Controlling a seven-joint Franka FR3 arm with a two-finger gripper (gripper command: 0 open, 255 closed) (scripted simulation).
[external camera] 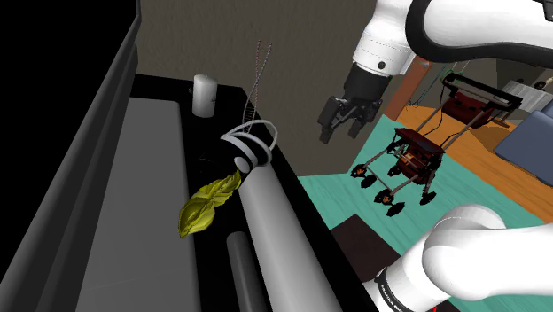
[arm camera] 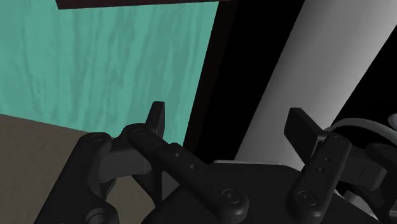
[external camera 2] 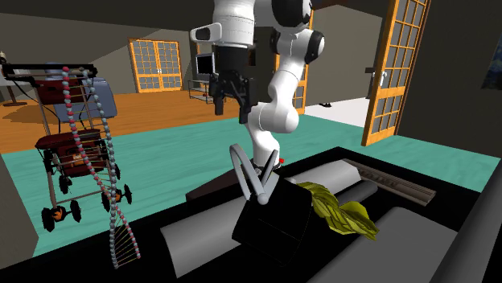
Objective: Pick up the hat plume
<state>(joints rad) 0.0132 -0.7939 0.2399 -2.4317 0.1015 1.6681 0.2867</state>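
Note:
The hat plume (external camera: 208, 204) is a yellow-green, leaf-like feather. It lies on the black furniture top (external camera: 297, 208) between a flat grey slab (external camera: 151, 204) and a long grey roll (external camera: 276, 232), just below a white coiled object (external camera: 251, 144). In the second exterior view the plume (external camera 2: 342, 211) lies behind a black box (external camera 2: 273, 219). My gripper (external camera: 343, 131) hangs open in the air, well above and off to the shoulder view's right of the plume, out over the floor. It holds nothing (external camera 2: 231, 111). The wrist view has both fingers apart (arm camera: 229, 127) over the teal floor and the grey roll (arm camera: 305, 70).
A bead-strung double helix (external camera: 257, 75) (external camera 2: 100, 161) rises beside the coil. A white cylinder (external camera: 205, 94) stands at the surface's far end. A red wheeled walker (external camera: 412, 164) (external camera 2: 68, 153) stands on the teal rug (external camera: 354, 199). A second, darker roll (external camera: 244, 270) lies near the stand.

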